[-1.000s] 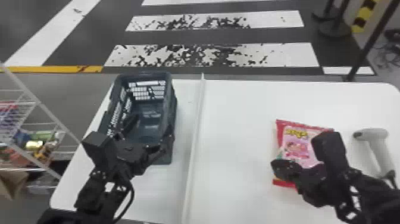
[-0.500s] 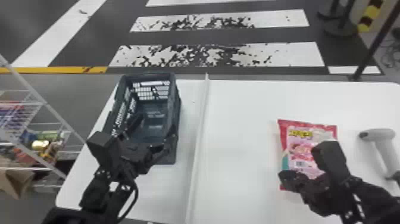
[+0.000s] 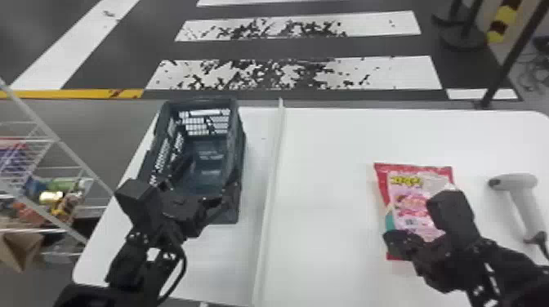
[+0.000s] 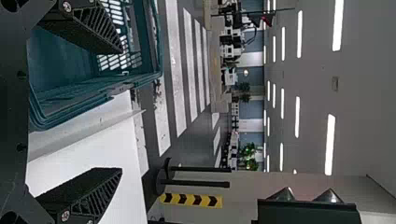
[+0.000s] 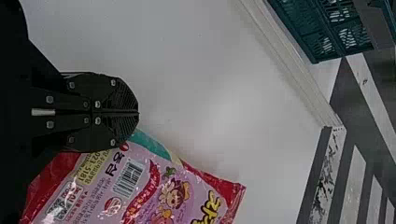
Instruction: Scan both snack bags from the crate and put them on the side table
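Holds the right gripper (image 3: 392,244) closed, finger pads together with nothing between, at lower right of the head view, over the lower left edge of the snack bag (image 3: 410,200). Cannot tell about contact. Has the bag lying flat on the white table (image 3: 335,155), right of centre, just left of the scanner (image 3: 516,182). Spreads the left gripper (image 3: 208,175) wide and empty at the crate (image 3: 235,134), left of centre
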Robot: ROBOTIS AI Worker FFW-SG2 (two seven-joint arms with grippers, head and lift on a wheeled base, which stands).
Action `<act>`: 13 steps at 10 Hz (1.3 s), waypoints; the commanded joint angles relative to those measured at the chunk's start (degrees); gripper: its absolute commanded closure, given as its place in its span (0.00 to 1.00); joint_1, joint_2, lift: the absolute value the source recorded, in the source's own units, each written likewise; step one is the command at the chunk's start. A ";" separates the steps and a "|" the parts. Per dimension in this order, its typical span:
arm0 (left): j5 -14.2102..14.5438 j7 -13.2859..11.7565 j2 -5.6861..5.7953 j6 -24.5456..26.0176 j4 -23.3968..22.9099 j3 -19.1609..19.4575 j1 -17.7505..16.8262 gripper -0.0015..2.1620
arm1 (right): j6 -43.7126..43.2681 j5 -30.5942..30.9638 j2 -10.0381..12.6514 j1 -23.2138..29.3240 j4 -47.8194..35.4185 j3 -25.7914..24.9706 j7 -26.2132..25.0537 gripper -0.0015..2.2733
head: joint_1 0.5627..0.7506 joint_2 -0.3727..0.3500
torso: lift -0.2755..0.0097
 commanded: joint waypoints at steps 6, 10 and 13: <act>0.00 0.02 0.25 -0.17 -0.27 0.35 0.53 0.05 | 5.10 -16.31 0.97 -0.55 -8.93 -18.83 -7.90 0.02 | 0.70 0.61 | 0.66; 0.00 0.02 0.42 -0.17 -0.18 0.08 0.35 0.05 | 5.45 -13.06 -0.26 -6.44 5.05 -25.34 -10.01 0.01 | 0.70 0.34 | 0.66; 0.00 0.02 0.60 0.00 -0.44 0.35 0.53 0.05 | 4.57 -11.74 -3.60 -13.82 16.47 -24.98 -10.19 0.02 | 0.70 0.25 | 0.66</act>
